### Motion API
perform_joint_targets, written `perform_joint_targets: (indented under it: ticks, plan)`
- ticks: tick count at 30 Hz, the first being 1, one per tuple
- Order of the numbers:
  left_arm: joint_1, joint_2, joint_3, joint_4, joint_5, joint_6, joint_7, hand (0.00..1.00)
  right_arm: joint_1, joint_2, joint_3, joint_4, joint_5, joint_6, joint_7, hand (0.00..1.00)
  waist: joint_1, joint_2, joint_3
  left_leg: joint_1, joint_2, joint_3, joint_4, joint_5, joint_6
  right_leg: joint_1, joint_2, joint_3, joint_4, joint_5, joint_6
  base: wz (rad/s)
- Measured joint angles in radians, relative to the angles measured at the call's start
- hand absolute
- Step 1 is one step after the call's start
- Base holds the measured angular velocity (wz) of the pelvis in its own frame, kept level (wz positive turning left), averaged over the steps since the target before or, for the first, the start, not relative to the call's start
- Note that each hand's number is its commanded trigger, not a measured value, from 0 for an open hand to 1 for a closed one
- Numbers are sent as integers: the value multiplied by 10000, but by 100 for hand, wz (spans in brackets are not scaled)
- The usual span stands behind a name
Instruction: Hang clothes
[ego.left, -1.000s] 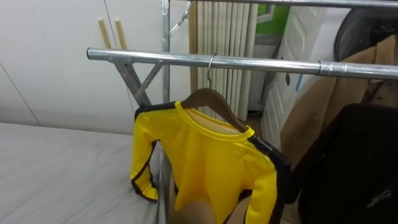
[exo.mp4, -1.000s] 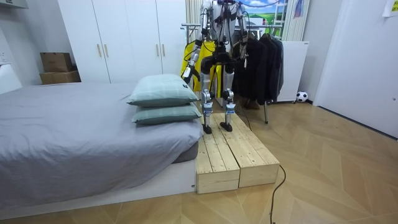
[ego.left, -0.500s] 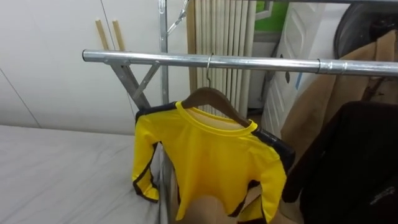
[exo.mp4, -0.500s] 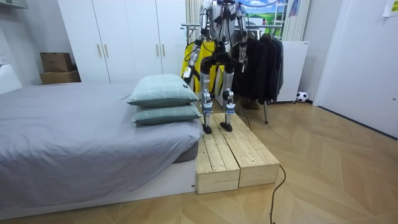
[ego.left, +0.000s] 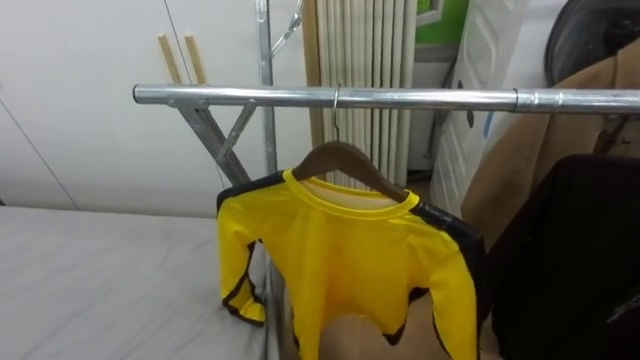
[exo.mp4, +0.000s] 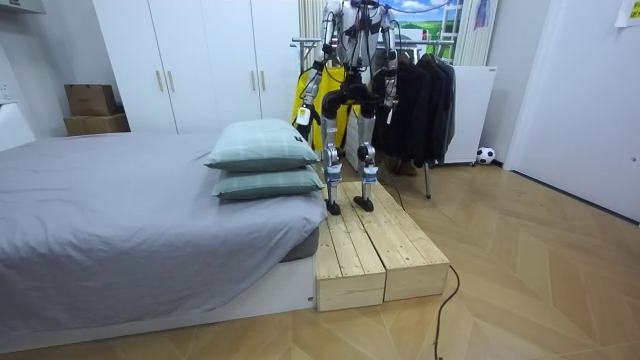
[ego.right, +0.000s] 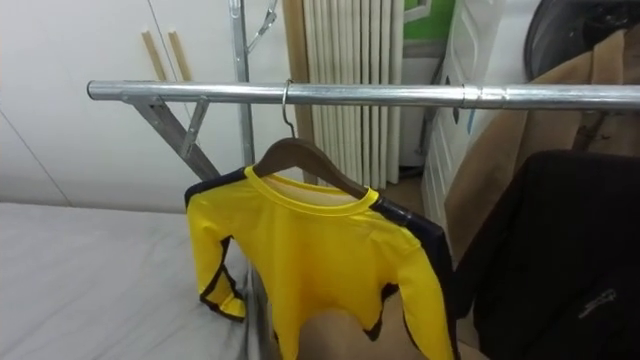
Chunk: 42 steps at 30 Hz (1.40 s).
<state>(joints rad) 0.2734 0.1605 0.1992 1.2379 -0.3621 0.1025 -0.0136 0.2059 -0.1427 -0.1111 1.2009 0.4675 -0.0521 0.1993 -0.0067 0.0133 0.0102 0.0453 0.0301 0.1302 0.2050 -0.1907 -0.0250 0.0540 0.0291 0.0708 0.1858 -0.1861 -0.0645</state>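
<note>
Shirt (ego.left: 350, 260) on hanger (ego.left: 343, 152), hooked on rail (ego.left: 420, 98) at 12 o'clock. Bare rail toward 9, coats (ego.left: 570, 250) close at 3. Left hand (exo.mp4: 301, 116), right hand (exo.mp4: 387, 96): cannot tell state.

One yellow shirt (ego.left: 350, 270), one wooden hanger (ego.left: 345, 153), one rail (ego.left: 250, 96), two pillows (exo.mp4: 262, 145), two cardboard boxes (exo.mp4: 90, 99), one ball (exo.mp4: 485, 155)

Shirt (ego.left: 350, 265): yellow, long-sleeved, with black trim at the shoulders and cuffs; hangs facing front, sleeves drooping.
Hanger (ego.left: 347, 160): brown wood, inside the shirt's neck; its metal hook sits over the rail.
Rail (ego.left: 420, 98): silver horizontal bar, straight above the shirt.
</note>
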Motion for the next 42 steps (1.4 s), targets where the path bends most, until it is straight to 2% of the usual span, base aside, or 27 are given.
perform_joint_targets:
  ticks: [3, 8, 11, 17, 30, 36, 42]
  plan:
    - [-104, -1, -251, 7, 3, -57, -380, 0, -7, 18, -2, 65, 1, 16, 15, 0, -135, -16, -8, 1, -20, -21, -4, 2, 3, 3, -19, -11, 2, -27, 15, 0]
    - [-612, 23, -725, -9, 27, -616, -947, 0, 3, 110, -81, 84, 23, 111, 28, 0, -207, -90, -61, 61, -32, 44, -10, 0, 4, 10, -19, 100, 2, -26, 14, -8]
    - [-641, 59, -864, -18, 30, -738, -1108, 0, -3, 110, -85, 38, -32, 107, 25, 0, -220, -79, -65, 126, -42, 61, -24, -3, 7, 23, -42, 95, 1, -32, 24, -11]
    - [-700, 46, -973, -12, 27, -1053, -1254, 0, -84, 105, -85, 21, -217, 94, 70, 0, -182, -71, -58, 171, -52, 50, -87, -3, 7, 14, -47, 104, -4, -42, 37, -1]
    - [-707, -44, -1076, 21, 15, -1483, -1255, 0, -199, 112, 17, 81, -374, -39, 328, 0, -158, -60, -19, 208, -57, 57, -158, -3, 8, 15, -40, 120, -5, -43, 40, 0]
    - [-709, -20, -1258, 26, 19, -1792, -1285, 0, -509, 124, 312, 176, -485, -43, 342, 0, -155, -144, 26, 203, -64, 34, -158, -3, 8, 16, -48, 80, 14, -67, 52, 0]
    - [-725, 193, -1736, -51, 90, -2022, -1328, 0, -737, 131, 1040, 134, -478, -227, 423, 0, -141, -305, 25, 203, -79, 48, -153, -6, 14, 28, -15, 61, 8, -72, 56, 0]
